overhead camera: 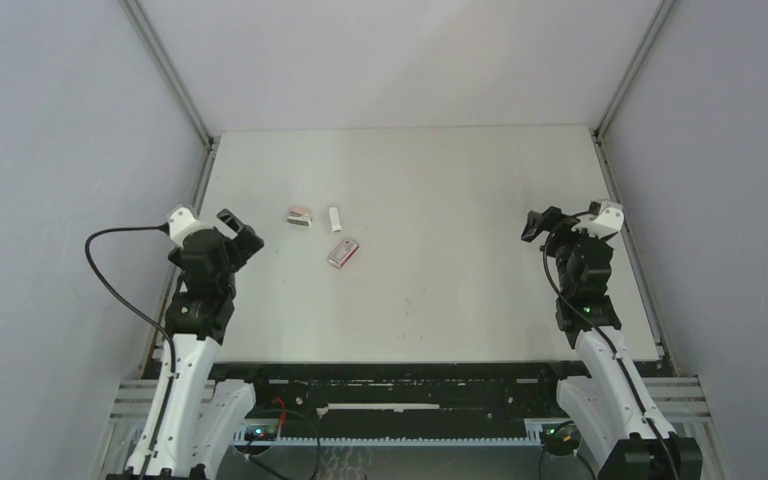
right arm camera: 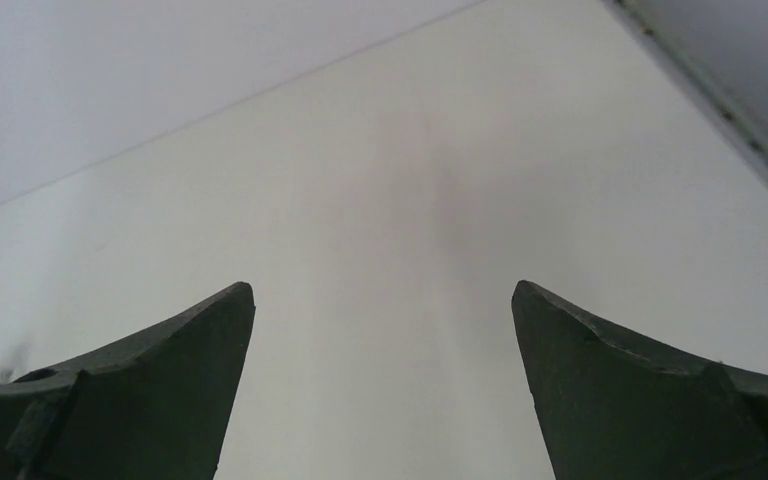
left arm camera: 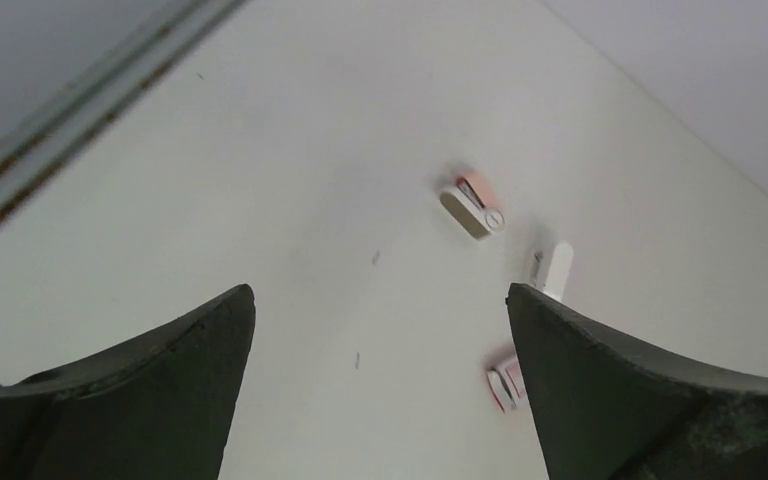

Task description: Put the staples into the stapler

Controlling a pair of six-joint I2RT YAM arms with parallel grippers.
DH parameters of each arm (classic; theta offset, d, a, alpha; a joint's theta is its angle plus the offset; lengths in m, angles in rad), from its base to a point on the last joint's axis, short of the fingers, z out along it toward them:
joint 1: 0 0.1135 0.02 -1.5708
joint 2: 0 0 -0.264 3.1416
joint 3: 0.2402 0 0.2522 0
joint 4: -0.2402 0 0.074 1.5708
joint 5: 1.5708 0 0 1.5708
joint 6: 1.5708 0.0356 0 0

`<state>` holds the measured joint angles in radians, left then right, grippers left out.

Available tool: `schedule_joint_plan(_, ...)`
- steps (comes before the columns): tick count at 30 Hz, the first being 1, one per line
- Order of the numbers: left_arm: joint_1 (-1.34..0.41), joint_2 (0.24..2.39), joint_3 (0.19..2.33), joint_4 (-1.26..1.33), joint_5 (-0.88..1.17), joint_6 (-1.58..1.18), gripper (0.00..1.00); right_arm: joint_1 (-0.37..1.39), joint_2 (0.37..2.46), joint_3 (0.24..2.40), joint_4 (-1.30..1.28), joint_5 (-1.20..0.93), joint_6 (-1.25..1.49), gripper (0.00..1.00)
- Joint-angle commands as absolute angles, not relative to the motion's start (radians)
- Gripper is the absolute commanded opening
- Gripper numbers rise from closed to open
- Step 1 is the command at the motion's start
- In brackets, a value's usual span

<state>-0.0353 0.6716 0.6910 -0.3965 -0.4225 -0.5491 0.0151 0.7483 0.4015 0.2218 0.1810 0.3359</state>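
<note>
A pale white table top (overhead camera: 460, 300) is seen from above, fenced by grey walls and metal corner rails on the left, right and far sides. The left gripper (overhead camera: 240, 228) hovers near the left edge and the right gripper (overhead camera: 540, 222) near the right edge. Both have their dark jaws spread wide and hold nothing. A broad stretch of bare table lies between them. The staples sit left of centre in a small flat red-and-white box with a grey middle (overhead camera: 343, 252). Its long axis runs on a diagonal – near-left to far-right. Just beyond it, apart from each other, lie a small pink-and-beige block (overhead camera: 300, 215) and a short white oblong piece (overhead camera: 335, 218) pointing away from the arms.
</note>
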Motion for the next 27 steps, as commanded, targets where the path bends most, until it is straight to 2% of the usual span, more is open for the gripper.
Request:
schedule_joint_plan(1,-0.038,0.716,0.702,-0.420,-0.140,-0.593,1.00,-0.017,0.730,0.429,0.164,-0.049,0.432,0.99)
schedule_joint_plan(3,-0.038,0.759,0.671,-0.379,-0.022,-0.579,1.00,-0.020,0.708,0.443,0.123,-0.097,0.445,0.99)
schedule_joint_plan(6,-0.064,0.814,0.593,-0.180,0.141,-0.567,0.95,-0.020,0.685,0.444,0.072,-0.191,0.465,1.00)
schedule_joint_plan(8,-0.138,0.879,0.593,-0.097,0.094,-0.510,0.95,-0.016,0.675,0.442,0.031,-0.223,0.481,1.00)
schedule_joint_plan(17,-0.366,1.348,0.886,-0.146,0.046,-0.116,0.90,-0.001,0.699,0.428,0.036,-0.249,0.443,0.99)
schedule_joint_plan(21,-0.398,1.489,0.949,-0.168,0.084,-0.028,0.90,0.000,0.706,0.427,0.030,-0.273,0.428,0.99)
schedule_joint_plan(24,-0.400,1.572,0.986,-0.203,0.152,-0.012,0.83,0.002,0.723,0.428,0.052,-0.310,0.427,0.99)
schedule_joint_plan(27,-0.408,1.603,0.973,-0.182,0.165,-0.020,0.81,0.011,0.754,0.427,0.087,-0.355,0.425,0.99)
